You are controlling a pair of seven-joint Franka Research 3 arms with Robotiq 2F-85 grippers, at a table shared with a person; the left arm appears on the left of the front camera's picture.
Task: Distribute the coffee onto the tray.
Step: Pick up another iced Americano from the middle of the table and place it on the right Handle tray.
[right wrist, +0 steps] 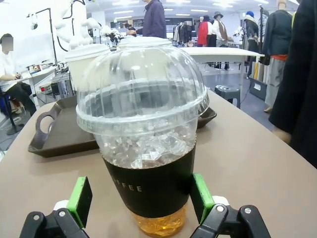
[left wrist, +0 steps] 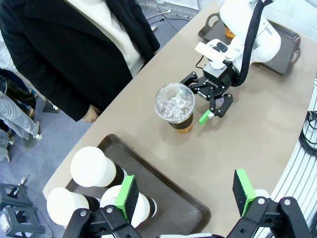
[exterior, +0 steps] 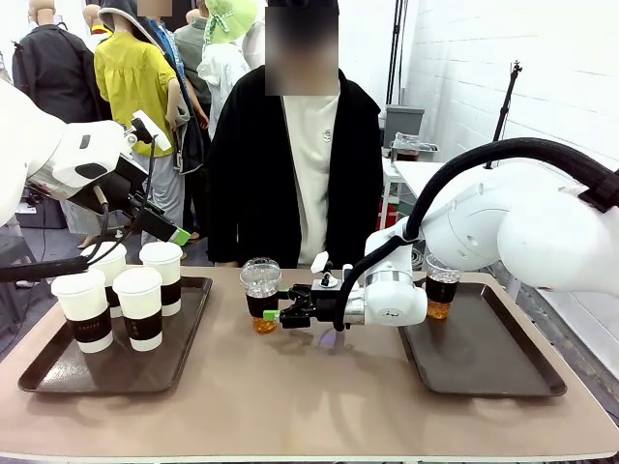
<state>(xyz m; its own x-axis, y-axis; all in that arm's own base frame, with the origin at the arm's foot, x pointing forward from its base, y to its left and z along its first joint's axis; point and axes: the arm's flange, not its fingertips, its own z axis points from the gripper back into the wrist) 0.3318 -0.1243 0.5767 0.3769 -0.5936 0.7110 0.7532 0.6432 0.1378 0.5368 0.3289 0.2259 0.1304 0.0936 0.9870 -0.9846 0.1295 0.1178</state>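
A clear dome-lidded cup [exterior: 260, 293] of amber coffee with ice and a dark sleeve stands on the table's middle. My right gripper [exterior: 274, 315] is open, lying low, with a green pad on each side of the cup's [right wrist: 143, 144] sleeve. The left wrist view shows that cup [left wrist: 174, 106] and the right gripper [left wrist: 199, 99] from above. A second clear cup [exterior: 442, 290] stands on the right tray [exterior: 484, 372], partly behind my right arm. Several white lidded cups [exterior: 143, 307] with brown sleeves stand on the left tray [exterior: 58, 372]. My left gripper [exterior: 175, 233] hangs open above that tray [left wrist: 185, 210], holding nothing.
A person in a black jacket [exterior: 242, 174] stands at the far edge, one hand [left wrist: 91, 116] near the table. Bare tabletop [exterior: 290, 406] lies between the two trays and along the front edge. The right tray's near half is free.
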